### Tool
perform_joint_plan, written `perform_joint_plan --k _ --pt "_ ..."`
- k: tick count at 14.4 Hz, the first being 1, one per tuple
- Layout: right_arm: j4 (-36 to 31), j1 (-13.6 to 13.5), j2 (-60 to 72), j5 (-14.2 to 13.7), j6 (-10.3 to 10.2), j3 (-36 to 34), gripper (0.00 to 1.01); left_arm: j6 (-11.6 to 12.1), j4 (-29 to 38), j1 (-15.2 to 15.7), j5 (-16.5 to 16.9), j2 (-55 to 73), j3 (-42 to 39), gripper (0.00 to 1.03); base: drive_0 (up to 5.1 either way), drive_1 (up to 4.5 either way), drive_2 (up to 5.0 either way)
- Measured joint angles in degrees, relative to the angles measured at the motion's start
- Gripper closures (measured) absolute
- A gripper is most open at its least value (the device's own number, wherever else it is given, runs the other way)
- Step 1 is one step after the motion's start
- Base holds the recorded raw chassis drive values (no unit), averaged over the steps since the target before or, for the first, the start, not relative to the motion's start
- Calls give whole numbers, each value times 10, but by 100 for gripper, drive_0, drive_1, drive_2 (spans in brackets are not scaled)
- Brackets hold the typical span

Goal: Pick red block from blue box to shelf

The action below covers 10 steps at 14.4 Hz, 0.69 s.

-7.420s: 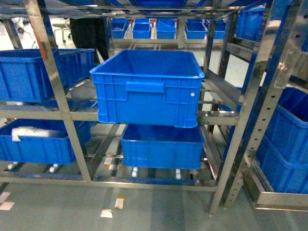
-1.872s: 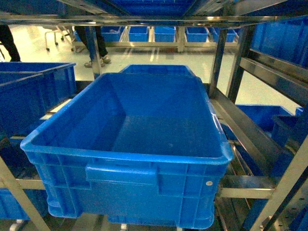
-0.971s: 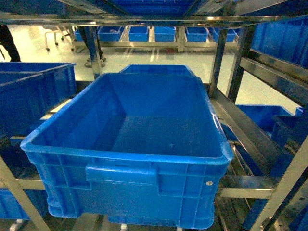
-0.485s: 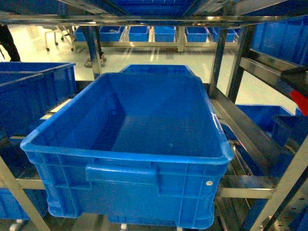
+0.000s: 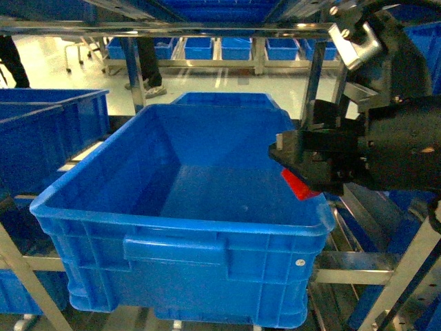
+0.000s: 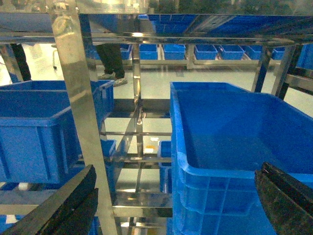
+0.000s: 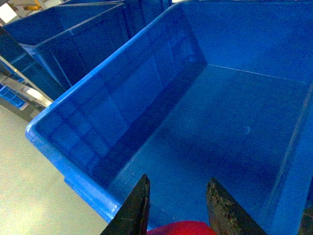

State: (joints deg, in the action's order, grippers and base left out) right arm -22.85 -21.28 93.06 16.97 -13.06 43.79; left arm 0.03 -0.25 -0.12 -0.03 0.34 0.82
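Observation:
The red block sits between the fingers of my right gripper, which is shut on it. They hang over the right part of a big dark blue crate standing on the steel shelf. In the right wrist view the red block shows at the bottom edge between the dark fingers of the gripper, above the crate's bare floor. My left gripper is open and holds nothing, in front of a shelf upright. The blue box is in view.
Another dark blue crate stands on the shelf to the left, and one behind the big crate. Steel rails run along the crate's right side. A person's legs stand on the floor beyond the shelf.
My right arm has swung in from the right edge of the head view, carrying the red block to over the crate's right side. The crate has not moved.

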Motion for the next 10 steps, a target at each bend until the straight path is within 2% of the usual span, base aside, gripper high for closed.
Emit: perform_joint_plan --k 6,10 --pt "22 -20 126 -4 12 109 73 0 0 0 0 0 0 5 0 0 0" --pt "48 -19 215 -2 21 183 73 0 0 0 0 0 0 5 0 0 0"
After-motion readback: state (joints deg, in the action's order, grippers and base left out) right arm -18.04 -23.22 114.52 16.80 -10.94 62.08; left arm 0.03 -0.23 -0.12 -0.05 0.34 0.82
